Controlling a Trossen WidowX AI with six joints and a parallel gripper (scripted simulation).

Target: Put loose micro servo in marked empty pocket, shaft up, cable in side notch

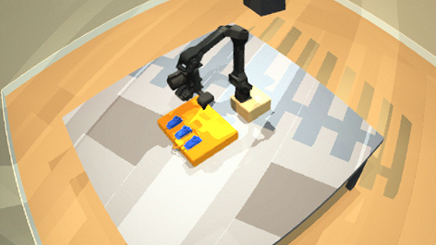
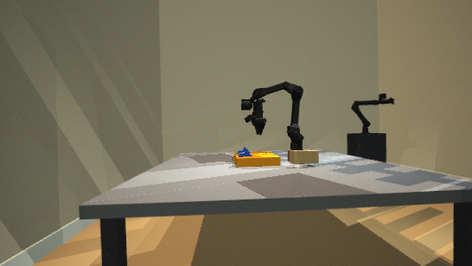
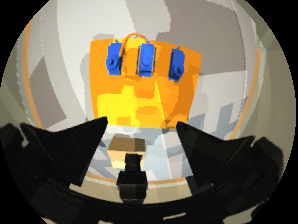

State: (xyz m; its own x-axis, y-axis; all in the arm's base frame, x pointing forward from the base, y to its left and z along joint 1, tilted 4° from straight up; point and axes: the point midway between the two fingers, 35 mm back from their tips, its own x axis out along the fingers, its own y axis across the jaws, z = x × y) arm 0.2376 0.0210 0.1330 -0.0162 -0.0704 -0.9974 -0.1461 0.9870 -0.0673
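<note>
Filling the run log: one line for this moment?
phase: retreat | end effector: open, empty, raised above deck | servos: three in a row on deck | seating: too small to tell | cable: orange loop by the servos

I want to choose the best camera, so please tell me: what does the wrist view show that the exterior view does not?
Only the wrist view: three blue servos side by side on the deck, seen from above between the open, empty gripper fingers. Only the exterior view: the whole arm, the gripper raised well above the deck, a second arm on a black stand. Both: orange deck, servos, tan base block, table.
</note>
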